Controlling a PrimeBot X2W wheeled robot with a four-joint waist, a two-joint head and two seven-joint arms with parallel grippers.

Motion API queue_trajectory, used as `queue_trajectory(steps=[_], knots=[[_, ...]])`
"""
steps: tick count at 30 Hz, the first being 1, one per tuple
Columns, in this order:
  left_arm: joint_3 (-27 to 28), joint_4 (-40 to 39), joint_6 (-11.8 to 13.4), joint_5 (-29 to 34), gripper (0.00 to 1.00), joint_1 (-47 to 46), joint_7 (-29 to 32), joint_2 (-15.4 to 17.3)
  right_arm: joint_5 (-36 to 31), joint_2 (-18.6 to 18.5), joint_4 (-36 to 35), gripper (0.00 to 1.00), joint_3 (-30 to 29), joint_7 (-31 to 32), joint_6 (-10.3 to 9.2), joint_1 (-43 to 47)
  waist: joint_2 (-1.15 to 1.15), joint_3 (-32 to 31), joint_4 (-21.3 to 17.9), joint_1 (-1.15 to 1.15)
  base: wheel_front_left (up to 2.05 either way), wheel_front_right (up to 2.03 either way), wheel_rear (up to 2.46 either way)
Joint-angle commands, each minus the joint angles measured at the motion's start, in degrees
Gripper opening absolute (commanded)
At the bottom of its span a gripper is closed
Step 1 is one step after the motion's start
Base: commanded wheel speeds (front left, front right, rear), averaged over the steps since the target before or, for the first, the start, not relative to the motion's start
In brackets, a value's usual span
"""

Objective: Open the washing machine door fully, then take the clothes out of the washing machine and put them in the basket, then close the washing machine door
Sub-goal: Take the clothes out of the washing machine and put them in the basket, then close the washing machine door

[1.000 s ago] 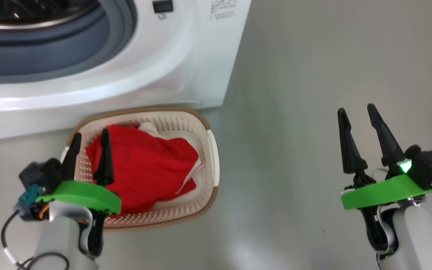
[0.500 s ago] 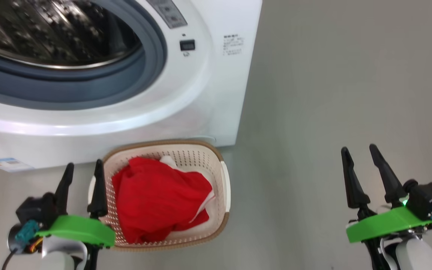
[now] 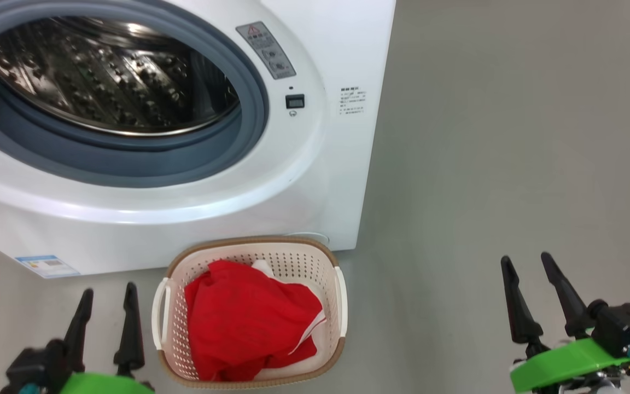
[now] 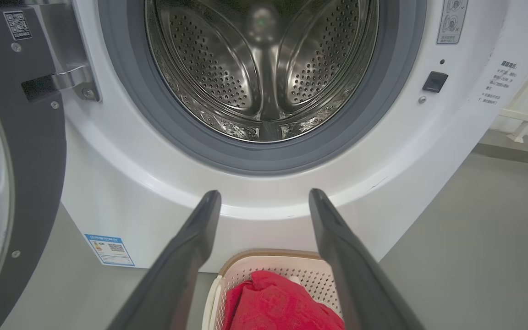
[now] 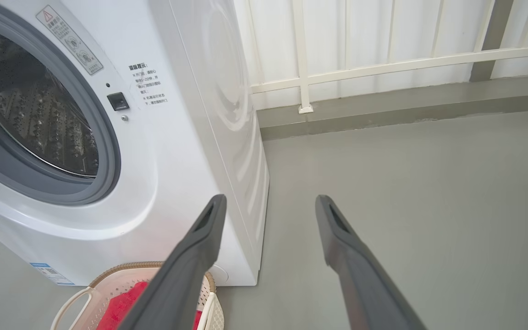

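Head camera has tilted up. Left claw (image 3: 108, 291), right claw (image 3: 526, 258): apart, empty. Drum (image 4: 264, 68) seemingly bare. Door (image 4: 35, 160) stiff, hinged; push its rim.

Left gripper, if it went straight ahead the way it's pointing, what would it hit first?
Most likely the white front of the washing machine, just under the gasket. The open left gripper aims there, passing above the basket. Depth is hard to judge.
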Motion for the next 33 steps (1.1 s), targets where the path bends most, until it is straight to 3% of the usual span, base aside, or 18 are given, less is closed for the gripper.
queue_trajectory(steps=[1, 14, 33], knots=[[2.1, -2.2, -0.3, 0.8, 1.0, 1.0, -0.3, 1.3, -0.7, -0.8, -1.4, 1.0, 1.3, -0.4, 0.37, 0.4, 0.0, -0.9, 0.2, 0.0, 0.0, 0.0, 0.0], [4.0, -8.1, -0.3, 1.5, 1.0, 8.6, -0.3, 1.2, -0.5, -1.7, -1.7, 1.0, -0.2, -0.4, 0.37, 4.0, 0.0, -2.6, -0.1, 0.0, 0.0, 0.0, 0.0], [3.8, -9.0, -0.3, 0.5, 1.0, 8.6, -0.3, 1.1, -0.6, -1.0, -1.7, 1.0, -0.2, -0.4, 0.37, 3.3, 0.0, -2.5, -0.3, 0.0, 0.0, 0.0, 0.0]])
